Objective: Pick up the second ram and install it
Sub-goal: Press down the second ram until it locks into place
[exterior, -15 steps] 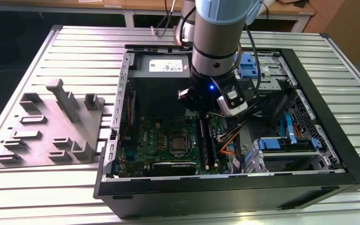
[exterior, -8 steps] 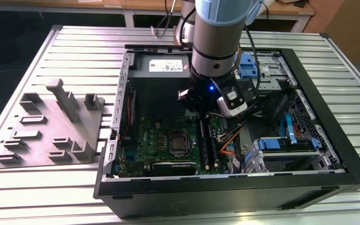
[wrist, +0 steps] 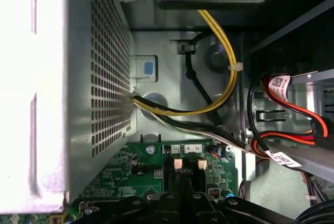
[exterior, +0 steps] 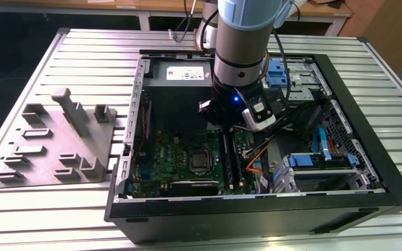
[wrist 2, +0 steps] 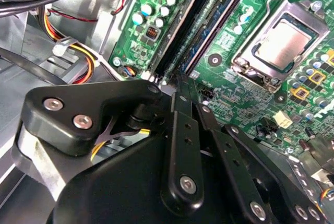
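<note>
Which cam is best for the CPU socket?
Second wrist view: the CPU socket is close and unobstructed, silver lid and latch lever clear. Exterior view shows it small, beside the arm. First wrist view shows the power supply instead.

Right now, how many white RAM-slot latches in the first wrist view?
2: first latch and second latch, side by side at the motherboard edge. Far-end ones may be hidden.

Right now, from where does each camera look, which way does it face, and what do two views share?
Exterior view: off the arm, above the table, looking down into the open computer case; the arm and its hand show.
Second wrist view: on the arm, low over the motherboard, facing the memory slots and CPU; the hand's black linkage shows.
First wrist view: on the arm, facing the power supply and cables; the linkage shows.
Both wrist views share the motherboard and slots.
</note>
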